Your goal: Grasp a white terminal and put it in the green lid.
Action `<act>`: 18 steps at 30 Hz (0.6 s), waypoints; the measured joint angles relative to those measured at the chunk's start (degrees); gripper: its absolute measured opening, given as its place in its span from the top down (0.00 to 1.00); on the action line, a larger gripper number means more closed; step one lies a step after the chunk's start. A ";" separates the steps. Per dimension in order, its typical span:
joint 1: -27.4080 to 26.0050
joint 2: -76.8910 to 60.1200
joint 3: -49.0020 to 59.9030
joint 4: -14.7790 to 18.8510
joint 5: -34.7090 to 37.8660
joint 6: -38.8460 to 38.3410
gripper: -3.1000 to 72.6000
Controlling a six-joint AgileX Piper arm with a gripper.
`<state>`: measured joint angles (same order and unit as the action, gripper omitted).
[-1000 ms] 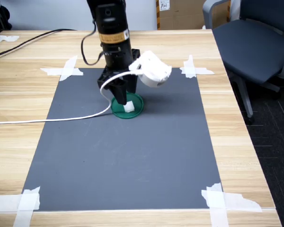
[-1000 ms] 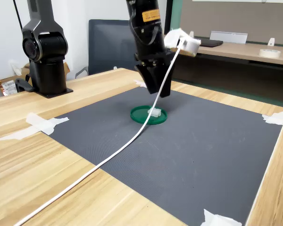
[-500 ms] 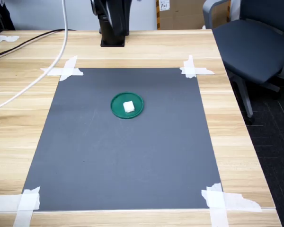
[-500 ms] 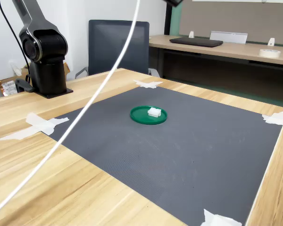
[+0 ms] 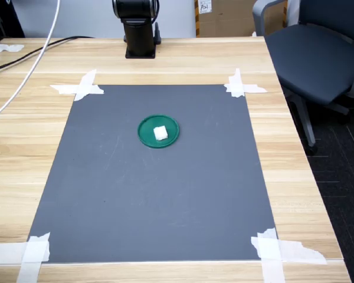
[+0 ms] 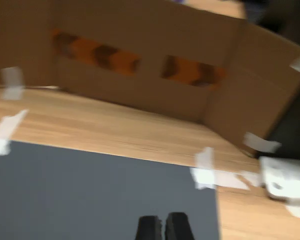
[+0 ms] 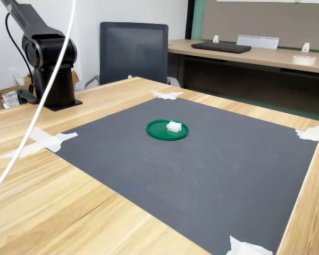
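The white terminal [image 5: 160,133] [image 7: 174,126] lies inside the green lid [image 5: 147,137] [image 7: 158,130], right of its centre in the first exterior view. The lid rests flat on the dark grey mat [image 5: 153,194] [image 7: 212,170]. Both exterior views show only the arm's black base [image 5: 140,35] [image 7: 52,69]; the gripper is above their frames. In the blurred wrist view my gripper [image 6: 162,227] shows as two dark fingertips [image 6: 149,228] close together with nothing between them, high over the mat's corner. Neither the lid nor the terminal appears there.
A white cable [image 5: 23,68] [image 7: 37,111] hangs across the table's side. White tape [image 5: 79,87] [image 7: 48,141] holds the mat's corners. A cardboard box [image 6: 140,65] stands past the table edge. An office chair [image 5: 318,53] is on the first exterior view's right.
The arm has lifted away from the lid and out of both exterior views, leaving the terminal in the lid. The white cable has swung toward the base side.
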<state>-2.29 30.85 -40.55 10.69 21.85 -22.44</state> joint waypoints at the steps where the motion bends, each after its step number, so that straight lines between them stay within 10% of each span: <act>1: -0.64 -1.99 1.69 0.00 -0.79 0.09 0.99; 18: -2.12 -27.59 29.14 0.26 -0.88 0.33 0.99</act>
<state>-4.41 3.26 -11.41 10.95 20.97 -22.10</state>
